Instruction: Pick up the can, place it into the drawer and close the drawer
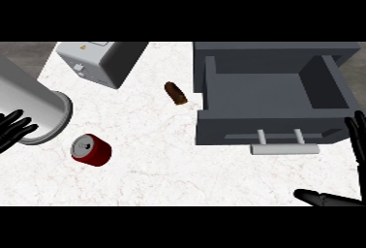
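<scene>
Nearest you, at the lower right edge, is your right hand (336, 197): a black thumb lies low along the edge and straight fingers (357, 138) rise beside the drawer front, spread and released, holding nothing. Just left of those fingers stands the open grey metal drawer (214, 94), its pale bar handle (283, 148) facing you and its inside bare, so it is ready to take the load and needs no pulling.

Your left hand (13, 130) shows at the left edge, fingers relaxed and released too, touching or nearly touching a large white and grey cylinder (32, 109) standing on the white marbled bench (186, 174). The short red can with a silver top (91, 149) stands a little tilted on the bench just right of and below those fingers, well apart from the drawer. It is untouched, so the pick-up is not yet begun; your left hand looks the better placed for it.

A small brown tapered object (175, 93) lies between can and drawer, and a grey and white boxy appliance (100, 60) sits beyond.
</scene>
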Robot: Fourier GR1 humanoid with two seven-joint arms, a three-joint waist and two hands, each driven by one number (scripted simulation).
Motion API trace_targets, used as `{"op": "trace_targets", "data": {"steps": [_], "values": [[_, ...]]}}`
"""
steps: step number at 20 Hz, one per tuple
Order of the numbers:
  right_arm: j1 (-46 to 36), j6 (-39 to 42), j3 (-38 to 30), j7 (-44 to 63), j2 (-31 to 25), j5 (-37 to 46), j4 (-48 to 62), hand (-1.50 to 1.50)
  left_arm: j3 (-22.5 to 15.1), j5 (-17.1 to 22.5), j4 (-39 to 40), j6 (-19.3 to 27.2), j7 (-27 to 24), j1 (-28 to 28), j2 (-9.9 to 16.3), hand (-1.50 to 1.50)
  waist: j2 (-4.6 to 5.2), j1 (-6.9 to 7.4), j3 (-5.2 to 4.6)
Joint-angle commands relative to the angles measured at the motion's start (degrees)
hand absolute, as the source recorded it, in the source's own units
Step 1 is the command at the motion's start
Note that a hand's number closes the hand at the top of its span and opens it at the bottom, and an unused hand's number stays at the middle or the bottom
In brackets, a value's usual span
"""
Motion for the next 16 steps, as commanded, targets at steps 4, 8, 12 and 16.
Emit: {"op": "trace_targets", "data": {"steps": [4,8,12,16], "values": [[5.2,5.7,-7.8,-1.9,-3.0,-8.2,-0.6,-1.50,6.8,11.3,10.8,-11.9,1.7,-1.9,10.3,-1.50,-0.11,0.23,0.10],[8.4,7.5,-7.4,-5.6,-0.8,-6.7,-0.2,-1.50,5.7,13.4,17.4,-13.1,4.1,-5.9,11.4,-1.50,-0.03,-0.03,0.08],[8.0,9.7,-12.4,-3.4,-3.3,-11.2,-0.7,-1.50,5.0,16.9,17.9,-12.2,6.4,-3.4,10.5,-1.50,-0.05,0.26,0.07],[10.0,12.1,-14.3,-2.2,-4.1,-14.5,-3.2,-1.50,-0.2,24.5,18.2,-7.7,11.5,-5.1,12.8,-1.50,-0.08,-0.16,0.09]]}}
